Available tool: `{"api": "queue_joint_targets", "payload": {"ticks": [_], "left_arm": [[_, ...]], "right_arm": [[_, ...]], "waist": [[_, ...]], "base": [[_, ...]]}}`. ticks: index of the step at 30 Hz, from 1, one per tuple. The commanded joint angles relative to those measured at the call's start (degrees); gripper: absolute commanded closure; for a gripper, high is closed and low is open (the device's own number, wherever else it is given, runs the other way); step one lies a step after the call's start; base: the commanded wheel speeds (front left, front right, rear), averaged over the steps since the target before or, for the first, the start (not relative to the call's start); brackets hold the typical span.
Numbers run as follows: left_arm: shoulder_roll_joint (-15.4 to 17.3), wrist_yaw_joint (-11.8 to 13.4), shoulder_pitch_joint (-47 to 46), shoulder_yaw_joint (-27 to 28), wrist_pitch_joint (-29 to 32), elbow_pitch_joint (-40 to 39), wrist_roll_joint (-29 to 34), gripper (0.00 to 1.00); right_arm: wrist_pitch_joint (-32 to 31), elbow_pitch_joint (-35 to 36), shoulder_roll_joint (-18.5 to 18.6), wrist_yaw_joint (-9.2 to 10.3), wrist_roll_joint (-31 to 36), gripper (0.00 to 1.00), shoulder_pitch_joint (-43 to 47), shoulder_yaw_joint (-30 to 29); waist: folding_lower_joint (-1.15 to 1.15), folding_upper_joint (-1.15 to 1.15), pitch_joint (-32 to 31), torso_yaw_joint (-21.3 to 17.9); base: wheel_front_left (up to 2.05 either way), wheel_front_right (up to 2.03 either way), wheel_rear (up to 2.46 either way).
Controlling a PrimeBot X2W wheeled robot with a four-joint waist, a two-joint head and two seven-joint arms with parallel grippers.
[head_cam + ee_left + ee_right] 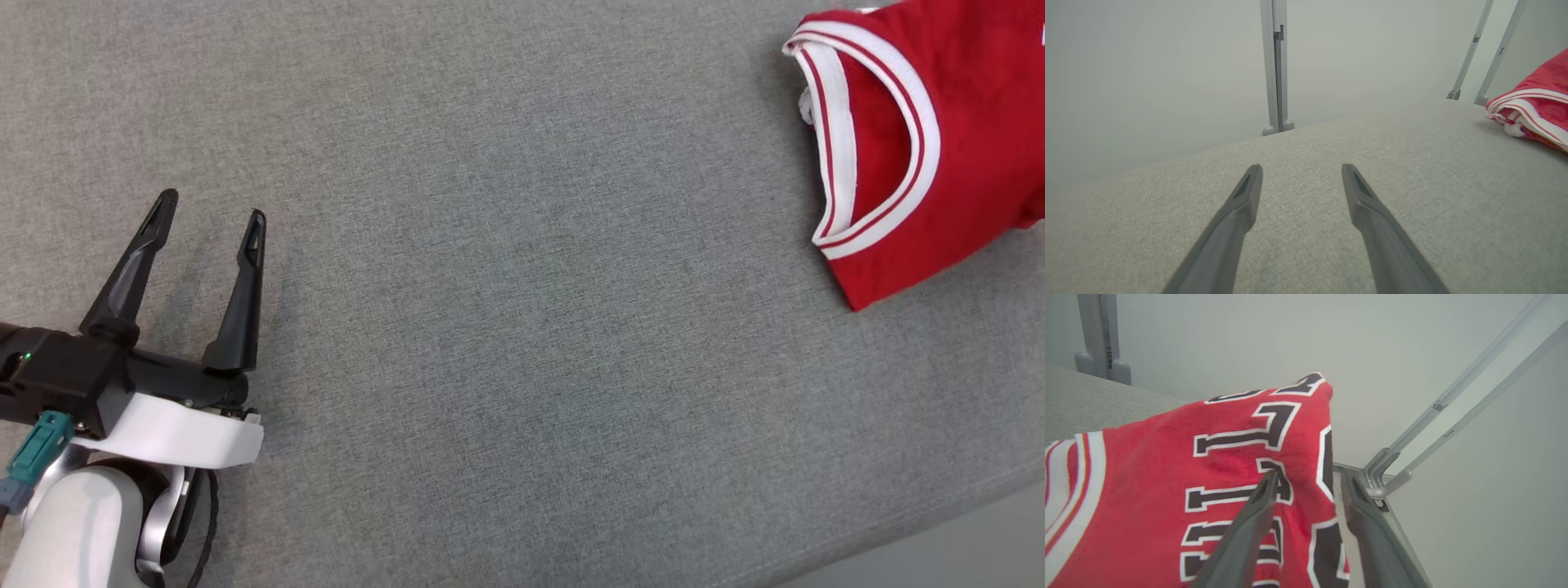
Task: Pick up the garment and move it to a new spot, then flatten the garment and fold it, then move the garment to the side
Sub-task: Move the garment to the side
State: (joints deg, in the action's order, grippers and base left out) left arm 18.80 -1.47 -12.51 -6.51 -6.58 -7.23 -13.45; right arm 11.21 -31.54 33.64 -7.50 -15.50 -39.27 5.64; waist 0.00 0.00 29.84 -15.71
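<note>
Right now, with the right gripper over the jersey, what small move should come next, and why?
Probably lift the right gripper straight up and back. Its jaws stand apart over the red jersey, which looks folded and lies at the right side of the grey surface, so nothing seems left to grip.

The head camera looked steeply down on the grey tabletop (522, 327). The left wrist camera skimmed low along the left claw (1301, 167) toward a pale wall (1147, 61). All three shared the red jersey (939, 147), the right wrist camera sitting close above it.
</note>
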Motion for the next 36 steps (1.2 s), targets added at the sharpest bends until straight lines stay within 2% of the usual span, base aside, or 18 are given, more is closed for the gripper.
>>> {"api": "queue_joint_targets", "payload": {"ticks": [1,7,15,23,27,36], "left_arm": [[0.0,-0.2,-1.4,0.0,-0.2,0.0,0.0,0.0],[-0.8,0.1,-0.8,-0.8,-1.3,1.8,-0.5,0.0],[-2.2,0.9,1.4,-0.7,-3.2,4.5,-1.9,0.0],[-3.3,2.1,4.4,-0.8,-4.5,6.5,-2.7,0.0],[-3.9,2.6,6.0,-0.4,-5.2,7.2,-3.3,0.0],[-4.7,4.1,9.6,0.5,-6.4,8.2,-4.5,0.0]], "right_arm": [[0.9,-1.0,-0.6,0.0,0.7,0.0,0.3,-0.9],[3.3,-2.9,-4.3,0.0,1.3,0.0,3.6,-7.2],[4.0,5.1,-13.7,0.0,2.0,0.0,11.0,-14.0],[3.4,16.7,-23.6,0.0,2.8,0.0,20.6,-12.6],[2.2,21.5,-26.8,0.0,3.1,0.0,24.9,-10.9],[-1.5,28.1,-29.2,-0.01,3.4,0.0,31.2,-7.8]], "waist": [[0.0,0.0,0.0,0.2],[0.0,0.0,-2.1,0.7],[0.0,0.0,-7.9,2.2],[0.0,0.0,-13.2,5.8],[0.0,0.0,-15.3,8.2],[0.0,0.0,-18.9,13.0]], "base": [[0.0,0.0,0.0],[0.0,0.0,0.0],[0.0,0.0,0.0],[0.0,0.0,0.0],[0.0,0.0,0.0],[0.0,0.0,0.0]]}}
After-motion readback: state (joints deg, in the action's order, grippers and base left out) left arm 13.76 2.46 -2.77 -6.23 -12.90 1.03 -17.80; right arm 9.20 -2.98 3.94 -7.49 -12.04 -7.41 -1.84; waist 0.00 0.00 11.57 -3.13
